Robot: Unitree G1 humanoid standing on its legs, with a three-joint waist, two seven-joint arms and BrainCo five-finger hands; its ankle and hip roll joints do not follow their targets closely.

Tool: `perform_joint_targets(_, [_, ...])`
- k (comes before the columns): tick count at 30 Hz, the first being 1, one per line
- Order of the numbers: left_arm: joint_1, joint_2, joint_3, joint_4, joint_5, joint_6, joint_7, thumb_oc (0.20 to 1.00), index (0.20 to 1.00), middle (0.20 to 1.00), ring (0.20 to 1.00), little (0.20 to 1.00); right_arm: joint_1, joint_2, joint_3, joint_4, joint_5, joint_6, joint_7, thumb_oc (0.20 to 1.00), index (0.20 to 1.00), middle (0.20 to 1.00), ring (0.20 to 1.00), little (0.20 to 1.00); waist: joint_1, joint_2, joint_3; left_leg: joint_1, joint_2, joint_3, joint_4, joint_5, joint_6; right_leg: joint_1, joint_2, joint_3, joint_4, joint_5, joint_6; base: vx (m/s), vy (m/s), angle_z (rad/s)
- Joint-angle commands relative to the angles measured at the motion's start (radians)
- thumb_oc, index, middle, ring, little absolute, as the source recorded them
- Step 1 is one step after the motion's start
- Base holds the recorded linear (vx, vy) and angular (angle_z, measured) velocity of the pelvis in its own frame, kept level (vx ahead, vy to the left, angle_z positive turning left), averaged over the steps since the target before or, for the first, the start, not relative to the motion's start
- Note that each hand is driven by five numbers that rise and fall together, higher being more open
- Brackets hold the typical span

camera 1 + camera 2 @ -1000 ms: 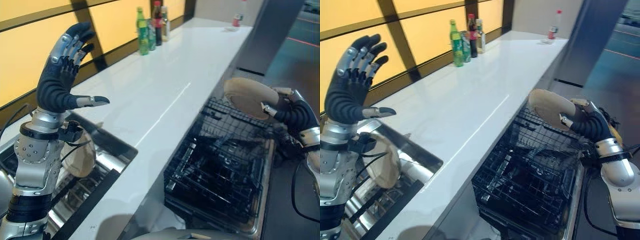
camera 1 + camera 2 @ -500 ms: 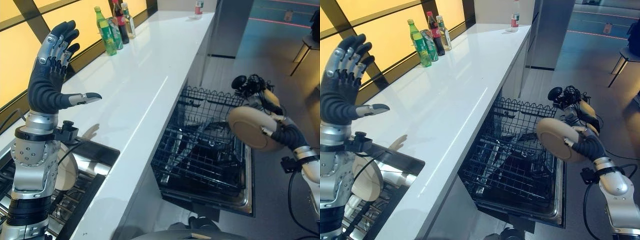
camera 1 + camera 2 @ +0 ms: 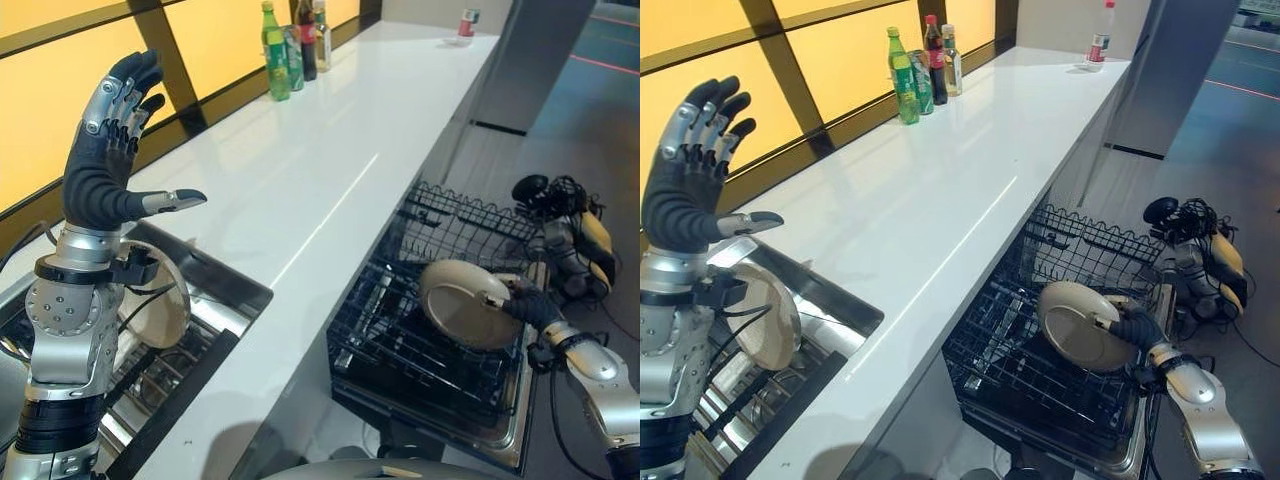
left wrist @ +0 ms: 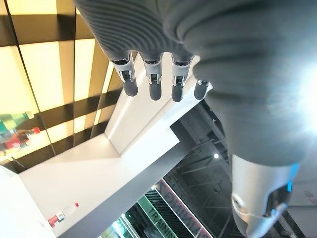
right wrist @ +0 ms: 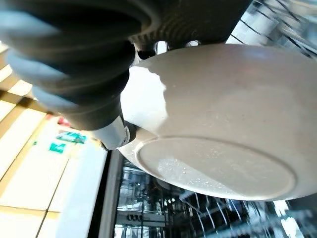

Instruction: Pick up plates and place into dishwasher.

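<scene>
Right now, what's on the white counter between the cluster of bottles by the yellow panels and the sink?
Nothing: in the left eye view the white counter lies bare from the bottles to the sink.

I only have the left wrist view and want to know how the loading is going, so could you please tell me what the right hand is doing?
Observer: The right hand grips a beige plate by its rim, above the dishwasher rack.
Operator: Thank you. Is the plate seated in the rack?
Observer: I cannot tell; it is tilted on edge over the wires.
Operator: Are more plates waiting?
Observer: Yes, another plate stands in the sink, below the raised, open left hand.
</scene>
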Motion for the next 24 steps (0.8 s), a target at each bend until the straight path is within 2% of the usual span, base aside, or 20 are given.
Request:
perform_joint_targets(1, [-0.002,0.063,-0.005,0.005,-0.009,-0.01,-0.013,1.0,1.0,1.0,1.0,1.0,-0.057,0.013,0.016,0.025,0.083,-0.039,0.045,0.2,0.2,0.2,0.2,0.2,0.0,-0.081,-0.033,-0.018,-0.081,-0.009,0.113,-0.151,0.074,0.021,-0.058,-0.027,-0.139,0.124,0.068,0.07,-0.059,0.06])
perform_joint_targets(7, [0.012,0.074,-0.008,0.006,-0.02,-0.011,-0.03,1.0,1.0,1.0,1.0,1.0,-0.043,0.06,0.029,0.156,0.244,-0.047,0.115,0.2,0.2,0.2,0.2,0.2,0.016,-0.086,-0.031,-0.012,-0.073,-0.018,0.111,-0.149,0.07,0.043,-0.059,-0.047,-0.151,0.122,0.065,0.06,-0.065,0.04])
perform_joint_targets(9, [0.011,0.077,-0.012,0.008,-0.029,-0.007,-0.038,1.0,1.0,1.0,1.0,1.0,-0.04,0.078,0.036,0.2,0.244,-0.057,0.143,0.2,0.2,0.2,0.2,0.2,0.021,-0.087,-0.036,-0.008,-0.069,-0.019,0.107,-0.148,0.067,0.052,-0.059,-0.056,-0.158,0.12,0.064,0.07,-0.076,0.05])
perform_joint_targets(14, [0.013,0.069,-0.023,-0.007,-0.023,0.01,-0.045,1.0,1.0,1.0,1.0,1.0,-0.022,0.076,0.085,0.228,0.167,-0.057,0.183,0.2,0.2,0.2,0.2,0.2,0.027,-0.09,-0.038,-0.01,-0.064,-0.021,0.112,-0.145,0.064,0.059,-0.054,-0.061,-0.161,0.115,0.059,0.04,-0.064,0.04])
perform_joint_targets(19, [-0.013,0.074,-0.065,-0.013,-0.005,0.025,-0.031,1.0,1.0,1.0,1.0,1.0,-0.017,0.041,0.212,0.257,0.01,-0.078,0.215,0.2,0.2,0.2,0.2,0.2,0.037,-0.092,-0.024,-0.021,-0.057,-0.026,0.126,-0.138,0.058,0.064,-0.051,-0.062,-0.158,0.112,0.054,0.01,-0.076,0.0])
perform_joint_targets(24, [-0.047,0.097,-0.115,-0.025,0.01,0.036,0.002,1.0,1.0,1.0,1.0,1.0,-0.048,-0.01,0.356,0.297,-0.192,-0.089,0.195,0.2,0.2,0.2,0.2,0.2,0.055,-0.089,-0.003,-0.034,-0.048,-0.035,0.135,-0.128,0.05,0.071,-0.05,-0.064,-0.162,0.113,0.053,-0.02,-0.076,0.05])
